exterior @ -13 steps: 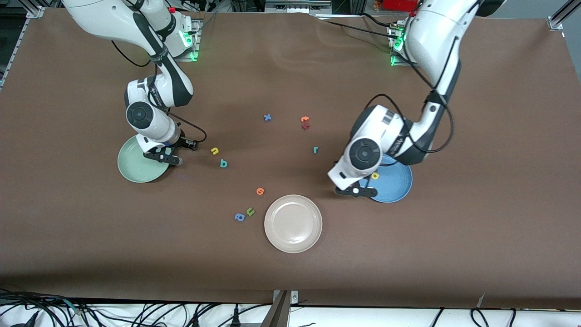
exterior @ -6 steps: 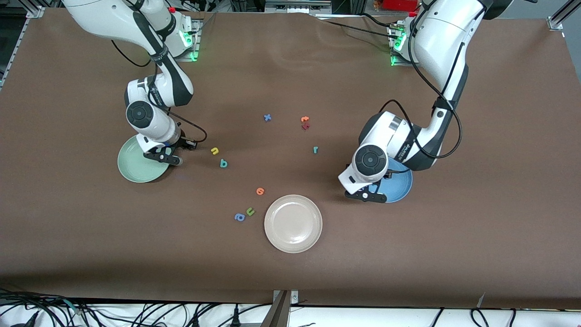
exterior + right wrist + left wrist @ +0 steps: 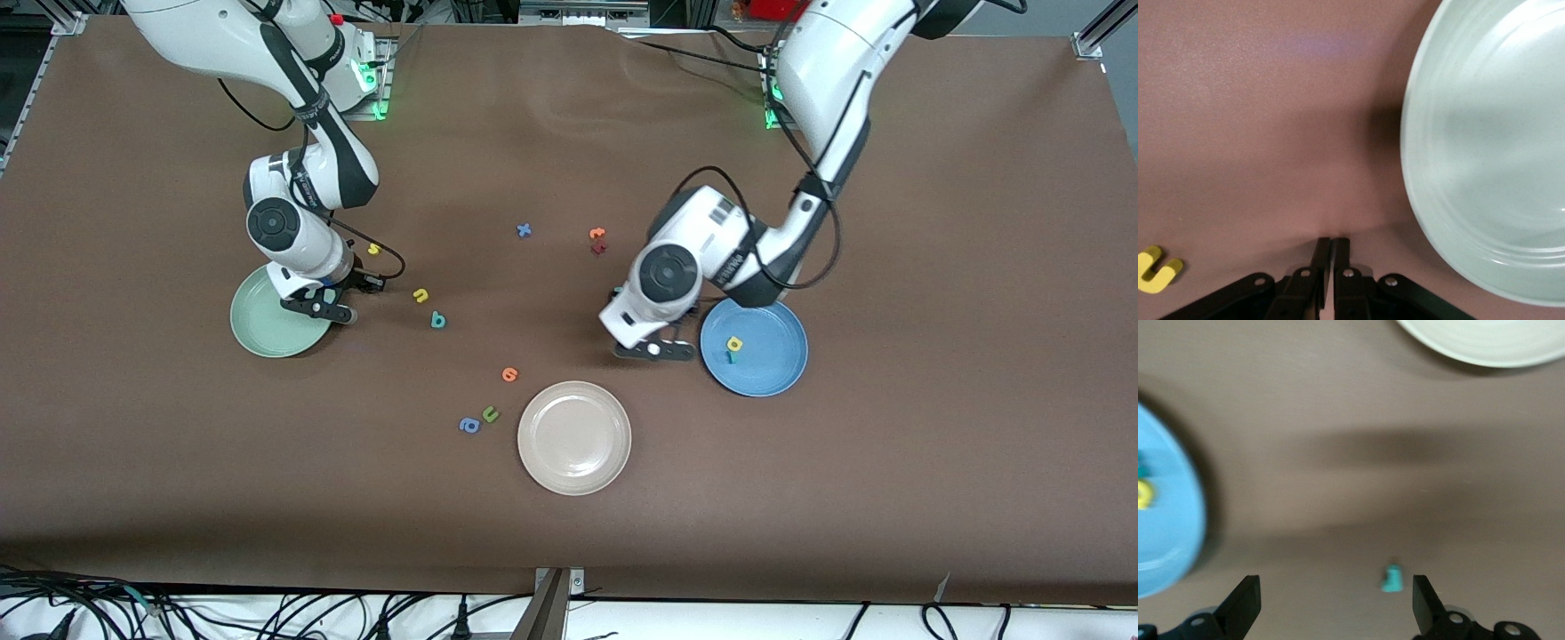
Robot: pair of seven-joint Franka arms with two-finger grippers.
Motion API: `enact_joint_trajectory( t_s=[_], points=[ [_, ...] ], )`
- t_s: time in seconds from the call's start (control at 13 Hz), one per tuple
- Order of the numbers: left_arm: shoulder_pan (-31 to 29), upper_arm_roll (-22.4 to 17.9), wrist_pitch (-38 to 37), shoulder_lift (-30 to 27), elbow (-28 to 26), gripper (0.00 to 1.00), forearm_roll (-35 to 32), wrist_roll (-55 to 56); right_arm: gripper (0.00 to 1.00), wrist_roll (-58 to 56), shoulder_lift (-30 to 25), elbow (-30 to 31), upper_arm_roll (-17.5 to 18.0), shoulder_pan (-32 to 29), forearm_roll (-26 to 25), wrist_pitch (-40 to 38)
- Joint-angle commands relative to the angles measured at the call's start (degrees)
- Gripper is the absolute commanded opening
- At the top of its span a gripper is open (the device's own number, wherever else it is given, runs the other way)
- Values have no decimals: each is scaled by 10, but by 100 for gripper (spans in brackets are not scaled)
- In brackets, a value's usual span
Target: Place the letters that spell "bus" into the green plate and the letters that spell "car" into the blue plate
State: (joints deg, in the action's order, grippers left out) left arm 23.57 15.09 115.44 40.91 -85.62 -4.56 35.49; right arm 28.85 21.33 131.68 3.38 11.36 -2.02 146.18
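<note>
Brown tabletop (image 3: 933,267) carries three plates: the green plate (image 3: 258,333) toward the right arm's end, the blue plate (image 3: 769,364) toward the left arm's end, and a beige plate (image 3: 574,437) between them, nearest the front camera. The right claw (image 3: 320,308) sits over the green plate's rim, its jaws pressed together on nothing, with bare tabletop below in the wrist view. The left claw (image 3: 653,350) hangs just beside the blue plate, jaws spread wide and empty, the teal r (image 3: 1391,579) lying on the tabletop between them. In the blue plate lie the yellow a (image 3: 734,343) and a teal letter (image 3: 730,358) touching it. The green plate is bare. Near it on the tabletop lie the yellow u (image 3: 420,295), the teal b (image 3: 437,319) and a small yellow letter (image 3: 374,250) by the right arm's cable.
</note>
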Motion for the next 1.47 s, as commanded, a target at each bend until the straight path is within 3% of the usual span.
enact_joint_trajectory(
  t_s=[0.0, 0.15, 0.23, 0.31, 0.39, 0.54, 0.69, 0.77, 0.93, 1.08, 1.39],
  points=[
    [24, 0, 72, -6, -51, 100, 10, 28, 10, 1, -6, 8, -1, -2, 0, -4],
    [33, 0, 112, -6, -81, 96, 7, 27, 12, 5, -26, 8, 0, -2, 0, -38],
    [35, 0, 132, -6, -99, 95, 3, 27, 36, 5, -38, 7, 0, -2, 0, -61],
    [38, -1, 145, -6, -108, 93, 3, 26, 42, 5, -50, 7, 2, -2, 0, -75],
    [40, -1, 146, -6, -116, 88, 3, 24, 62, 6, -58, 7, 5, -2, 2, -84],
    [40, 0, 146, -8, -126, 71, 3, 20, 77, 29, -59, 4, 20, -1, 3, -80],
    [42, -1, 148, -4, -126, 67, 2, 19, 79, 73, -59, 2, 48, -1, 3, -75],
    [40, -1, 148, -4, -127, 60, 2, 18, 87, 92, -57, 0, 57, 0, 3, -71],
    [40, 0, 147, -4, -127, 30, 2, 6, 98, 93, -52, -4, 65, 3, -1, -46],
    [39, -1, 147, -4, -126, 8, 2, -3, 99, 94, -34, -17, 65, 33, -1, -8],
    [35, -1, 155, 4, -125, 6, 2, -24, 99, 95, 11, -56, 65, 54, -1, 2]
  ],
)
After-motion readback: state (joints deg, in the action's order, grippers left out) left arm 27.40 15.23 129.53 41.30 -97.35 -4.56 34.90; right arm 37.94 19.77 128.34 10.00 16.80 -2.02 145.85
